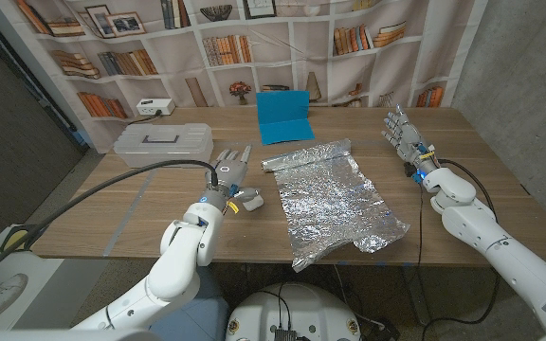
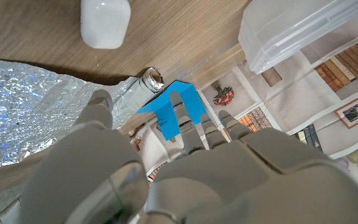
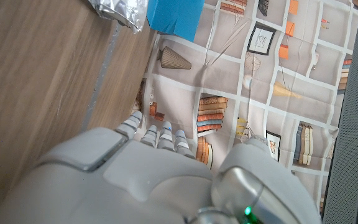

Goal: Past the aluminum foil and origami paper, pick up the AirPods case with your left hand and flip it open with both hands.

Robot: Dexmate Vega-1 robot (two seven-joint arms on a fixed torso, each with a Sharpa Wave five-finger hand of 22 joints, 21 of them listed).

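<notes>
AirPods case (image 1: pixel 248 199) lies on the counter (image 1: pixel 112 208) left of centre, just beside the left hand (image 1: pixel 227 174), whose fingers are apart and empty. Right hand (image 1: pixel 401 133) waits open, upper right. Reaching step; next, lower and close around the case.

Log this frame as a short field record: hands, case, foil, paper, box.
left robot hand: over the table left of the foil, fingers apart, holding nothing
right robot hand: near the table's right edge, fingers apart, holding nothing
case: white, on the table just right of the left robot hand, lid state unclear
foil: crinkled sheet spread at the table's middle, roll at its far end
paper: blue, folded, standing beyond the foil
box: clear plastic, lidded, far left of the table
task state: case not yet picked up
</notes>
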